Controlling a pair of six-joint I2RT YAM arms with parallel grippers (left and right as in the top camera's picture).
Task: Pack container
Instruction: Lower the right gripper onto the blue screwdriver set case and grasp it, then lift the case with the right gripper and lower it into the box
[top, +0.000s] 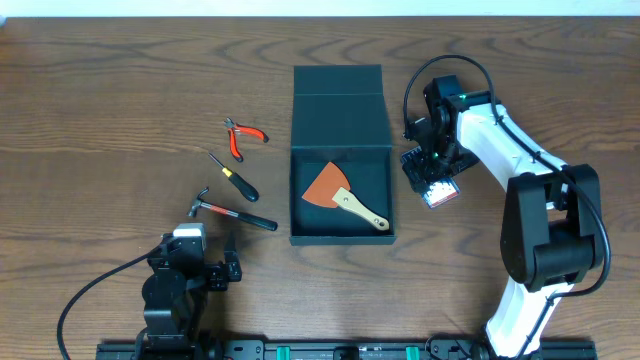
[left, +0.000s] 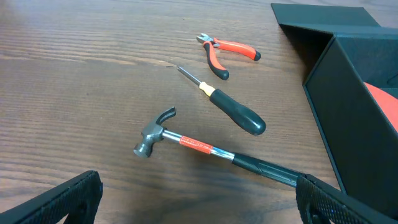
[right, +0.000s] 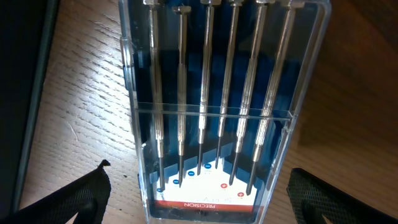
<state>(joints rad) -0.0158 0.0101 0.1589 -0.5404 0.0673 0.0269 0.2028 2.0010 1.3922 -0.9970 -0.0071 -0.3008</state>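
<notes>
Right jaws spread, straddling the screwdriver case (right: 211, 112) beside the box (top: 338, 105); left jaws released, lower left. Risk: slick plastic slips if I pinch off-centre.

Container (top: 342, 238): dark teal-black, matte, square box, standing upright, hinged flap lid folded back open; just left of the right gripper (top: 436, 183).

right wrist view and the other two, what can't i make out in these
- Right wrist: screwdriver case is cut off at top and bottom. The right gripper shows only finger corners.
- Left wrist: box is cut by the right edge, and its near wall hides the inside. The hammer handle end is behind the left gripper.
- Overhead: the case label is too small to read.
</notes>
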